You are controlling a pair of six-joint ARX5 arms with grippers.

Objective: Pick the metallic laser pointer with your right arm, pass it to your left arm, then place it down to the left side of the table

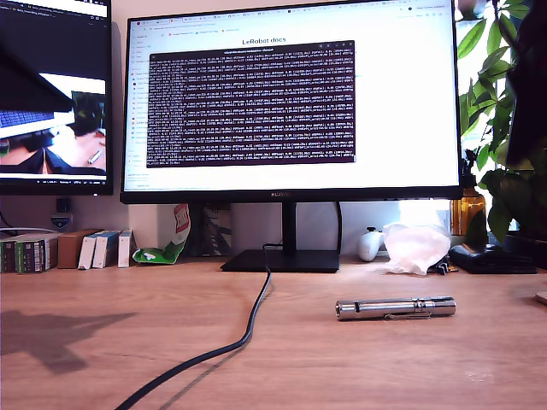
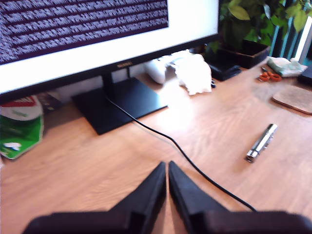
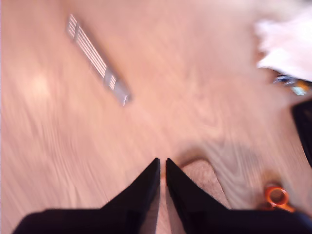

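Your slim, shiny silver metal laser pointer (image 1: 395, 307) lies flat on the light-brown wood-grain table (image 1: 102, 359), nothing gripping it, its ringed segments and thin clip plain in the exterior view. So nothing of the task is done yet, as I read it: the pick, the hand-over and the set-down are all ahead of you. From my first gripper (image 2: 167, 168) the pointer (image 2: 262, 142) sits well ahead and off to one side, with the thin black cable (image 2: 185, 156) snaking across the wood between the two. That gripper's black wedge jaws are pressed together, only a hairline between the tips, holding nothing. From my second gripper (image 3: 162, 165) the pointer (image 3: 97, 58) shows as a blurred silver streak, out ahead and off to the side, well apart from the tips; its jaws are pressed together and empty as well. Only dark parts of both arms show at the edges of the exterior view, so I can't tell you there which one stands nearer. Beyond the pointer you have a crumpled white wad of plastic or tissue (image 1: 416, 248) near the flat black monitor base (image 1: 282, 260). Whichever arm makes the pick will need its jaws spread first.
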